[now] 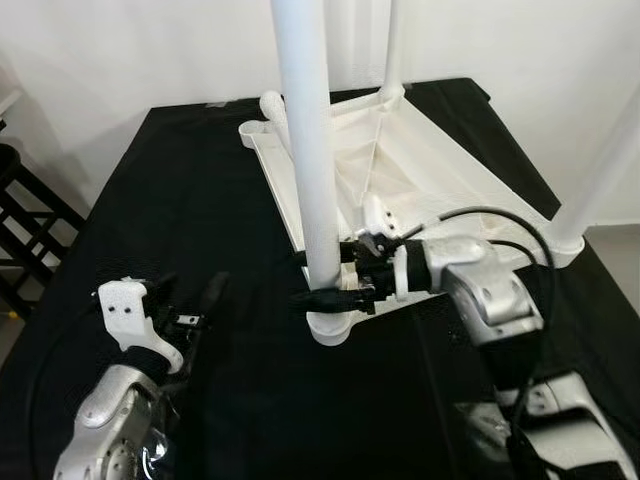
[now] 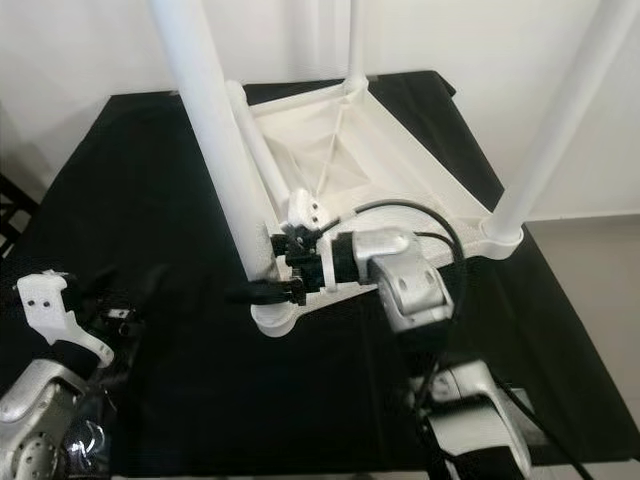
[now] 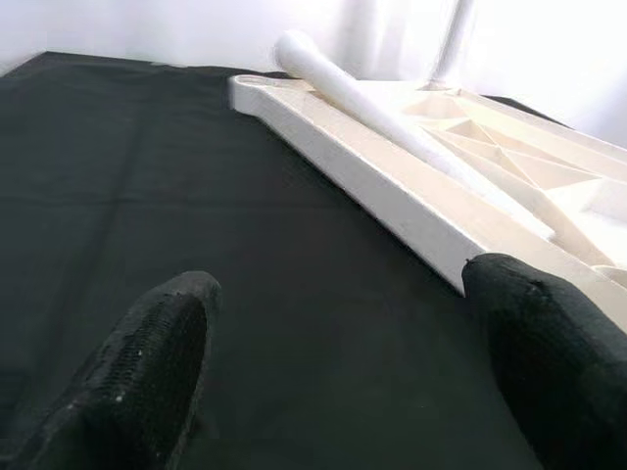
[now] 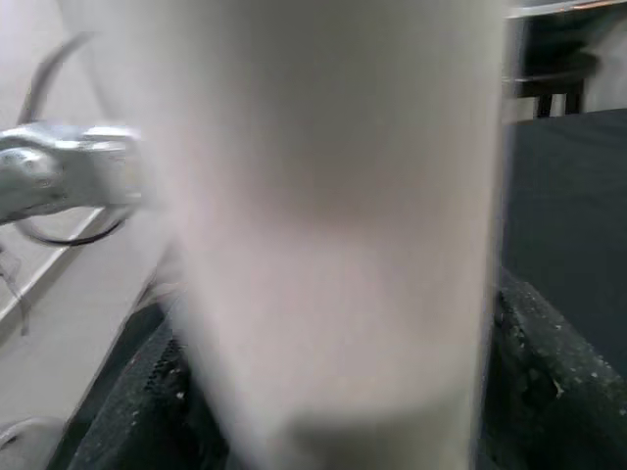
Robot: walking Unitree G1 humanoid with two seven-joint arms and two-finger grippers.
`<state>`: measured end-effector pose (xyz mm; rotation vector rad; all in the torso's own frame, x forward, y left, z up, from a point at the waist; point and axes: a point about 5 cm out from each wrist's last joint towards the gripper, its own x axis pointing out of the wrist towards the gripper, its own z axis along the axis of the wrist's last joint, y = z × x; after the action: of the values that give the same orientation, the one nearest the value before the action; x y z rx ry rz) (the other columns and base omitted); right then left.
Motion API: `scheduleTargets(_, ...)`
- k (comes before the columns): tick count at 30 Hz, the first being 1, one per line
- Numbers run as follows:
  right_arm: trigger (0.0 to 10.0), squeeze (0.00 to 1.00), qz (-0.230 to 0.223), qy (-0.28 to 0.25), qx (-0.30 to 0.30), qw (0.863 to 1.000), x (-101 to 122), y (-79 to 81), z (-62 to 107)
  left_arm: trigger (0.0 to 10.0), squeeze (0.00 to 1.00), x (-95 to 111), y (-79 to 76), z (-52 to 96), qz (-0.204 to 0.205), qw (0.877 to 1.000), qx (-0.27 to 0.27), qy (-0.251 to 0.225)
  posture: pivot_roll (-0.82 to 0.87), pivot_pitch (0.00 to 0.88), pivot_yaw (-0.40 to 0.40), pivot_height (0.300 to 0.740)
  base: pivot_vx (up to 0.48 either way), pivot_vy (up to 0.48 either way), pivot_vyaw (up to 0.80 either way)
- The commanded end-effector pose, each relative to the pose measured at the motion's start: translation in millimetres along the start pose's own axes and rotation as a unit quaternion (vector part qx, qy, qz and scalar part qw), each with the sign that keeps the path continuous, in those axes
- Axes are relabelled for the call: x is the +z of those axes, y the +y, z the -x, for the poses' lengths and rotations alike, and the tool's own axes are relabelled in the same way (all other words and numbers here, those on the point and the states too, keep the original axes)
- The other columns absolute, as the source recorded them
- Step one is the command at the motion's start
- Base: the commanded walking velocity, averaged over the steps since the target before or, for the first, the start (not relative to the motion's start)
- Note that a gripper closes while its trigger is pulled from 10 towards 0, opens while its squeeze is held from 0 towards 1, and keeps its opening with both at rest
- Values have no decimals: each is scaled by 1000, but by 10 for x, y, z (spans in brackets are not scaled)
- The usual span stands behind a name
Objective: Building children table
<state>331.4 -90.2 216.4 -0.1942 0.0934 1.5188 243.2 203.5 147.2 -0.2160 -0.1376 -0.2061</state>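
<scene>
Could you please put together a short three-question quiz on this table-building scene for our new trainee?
1. True or false: the right gripper is closed around the upright leg at the near corner of the tabletop.
2. Where is the loose leg? A) lying inside the upturned tabletop, B) on the floor, C) in the left gripper.
3. Fill in: the left gripper is open and holds ____ above the black cloth.

Key: 1 true; 2 A; 3 nothing.
</scene>
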Motion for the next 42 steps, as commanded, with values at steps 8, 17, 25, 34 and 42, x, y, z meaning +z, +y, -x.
scheduleTargets(8, 0, 0, -44, -3, 103, 994, 31, -75, -149, 10000, 0, -10, 40, 48, -16, 1000, 18, 12, 7, 157, 61, 740, 0, 0, 0)
scheduleTargets(17, 0, 0, -30, 49, -8, 998, -284, -10, 2, 10000, 0, 2, 44, 76, -18, 1000, 13, 14, 4, 174, 61, 740, 0, 0, 0)
scheduleTargets(25, 0, 0, -89, 103, -333, 933, -687, 502, -297, 10000, 0, 37, 86, 104, -24, 999, 14, 16, -9, 200, 72, 740, 0, 0, 0)
scheduleTargets(34, 10000, 0, -132, 55, -306, 941, -582, 524, -620, 10000, 0, -5, 110, 49, -34, 999, 13, 26, -12, 142, 103, 740, 0, 0, 0)
scheduleTargets(42, 10000, 1000, -116, -12, -210, 971, -270, 426, -478, 10000, 0, -31, 101, 49, -36, 999, 20, 25, -6, 104, 85, 740, 0, 0, 0)
